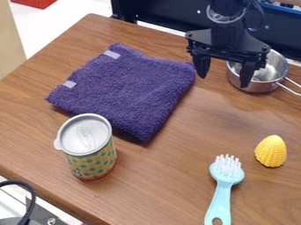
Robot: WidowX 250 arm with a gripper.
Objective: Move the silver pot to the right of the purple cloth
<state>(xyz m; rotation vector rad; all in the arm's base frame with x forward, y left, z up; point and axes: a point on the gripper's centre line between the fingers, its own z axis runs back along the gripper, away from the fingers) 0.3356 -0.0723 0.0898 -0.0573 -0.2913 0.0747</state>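
The black gripper (224,74) hangs at the upper right with its two fingers spread apart. Its left finger is beside the cloth's upper right corner, and its right finger shows in front of the pot's left part. The silver pot (257,85) stands upright at the right of the table's far side, its wire handle pointing to the lower right; the gripper hides part of its rim and inside. The purple cloth (129,88) lies folded flat in the upper left and middle, to the left of the pot.
A patterned can with a lid (94,160) stands near the cloth's lower left edge. A light blue brush (222,193) lies at the lower right, with a yellow corn-like toy (271,151) above and right of it. A dark panel (170,15) rises behind the wooden table (147,184).
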